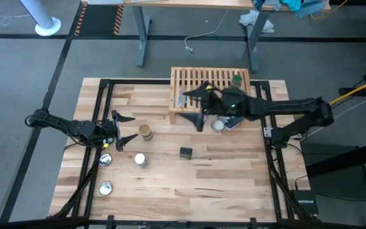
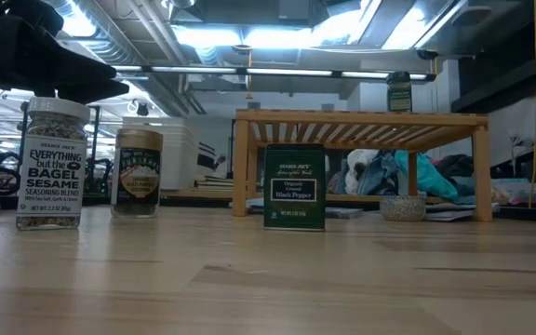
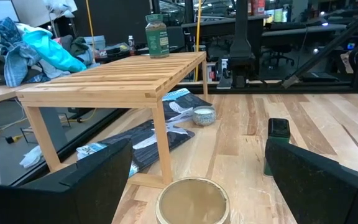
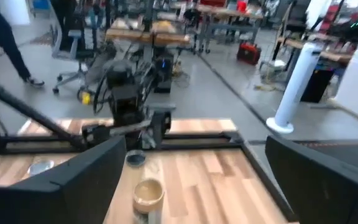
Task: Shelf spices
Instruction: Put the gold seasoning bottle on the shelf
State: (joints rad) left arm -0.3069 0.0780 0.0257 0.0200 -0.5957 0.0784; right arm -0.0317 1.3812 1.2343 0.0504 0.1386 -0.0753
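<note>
On the desk (image 1: 170, 184), nearer the front edge than the shelf, lie the white-capped jar (image 1: 140, 159) and the dark tin (image 1: 185, 152), with the tan-brown jar (image 1: 145, 132) just behind, right before the left hand (image 1: 124, 129), whose fingers are spread and empty. Farther back, the right hand (image 1: 194, 108) hangs spread over the front of the shelf (image 1: 189, 79). The green-lidded jar (image 1: 236, 81) stands on the shelf's far right corner.

Light wooden shelf (image 1: 210, 81), green-lidded jar (image 1: 236, 80), dark green tin (image 2: 294, 187)
</note>
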